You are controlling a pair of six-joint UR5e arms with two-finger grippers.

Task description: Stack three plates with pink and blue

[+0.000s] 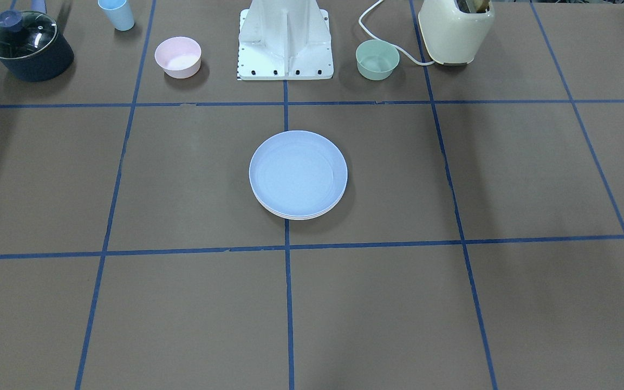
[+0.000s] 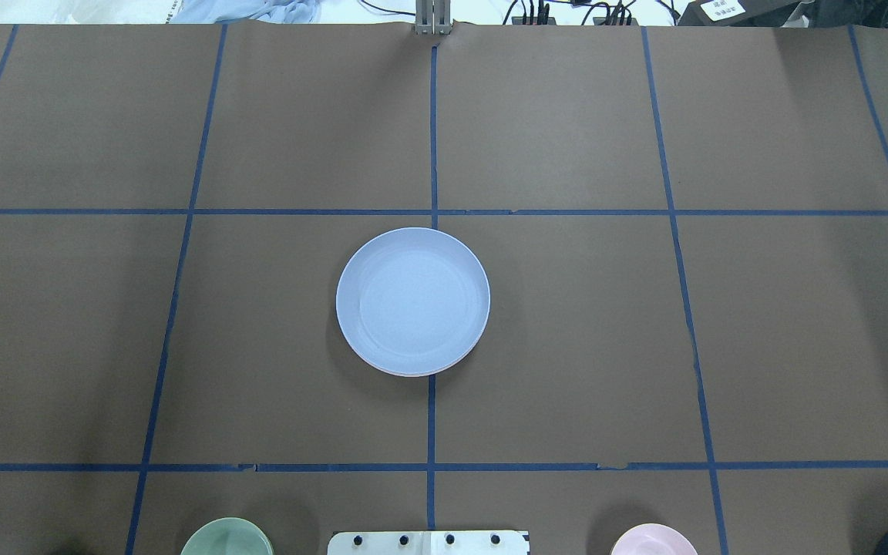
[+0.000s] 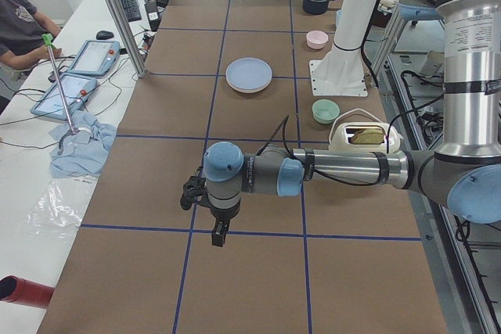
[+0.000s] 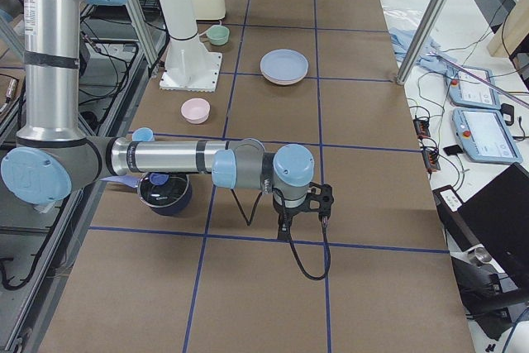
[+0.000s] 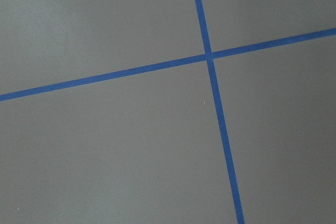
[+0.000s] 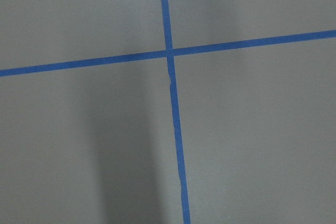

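Note:
The light blue plate (image 1: 298, 172) lies on top of a stack at the table's middle, also in the overhead view (image 2: 412, 299). Thin rims of plates under it show along its near edge (image 1: 297, 217); a pale pink sliver (image 2: 413, 375) shows in the overhead view. The cream-white plate cannot be told apart. My left gripper (image 3: 221, 232) hangs over the table's left end, far from the stack. My right gripper (image 4: 284, 233) hangs over the right end. Both grippers are open. Both wrist views show only brown table and blue tape.
Along the robot's side stand a small pink bowl (image 1: 177, 56), a mint-green bowl (image 1: 377, 59), a light blue cup (image 1: 117, 13), a lidded dark pot (image 1: 27, 46), a cream toaster (image 1: 455, 30) and the robot's white base (image 1: 285, 43). An operator (image 3: 19, 25) sits beside the table.

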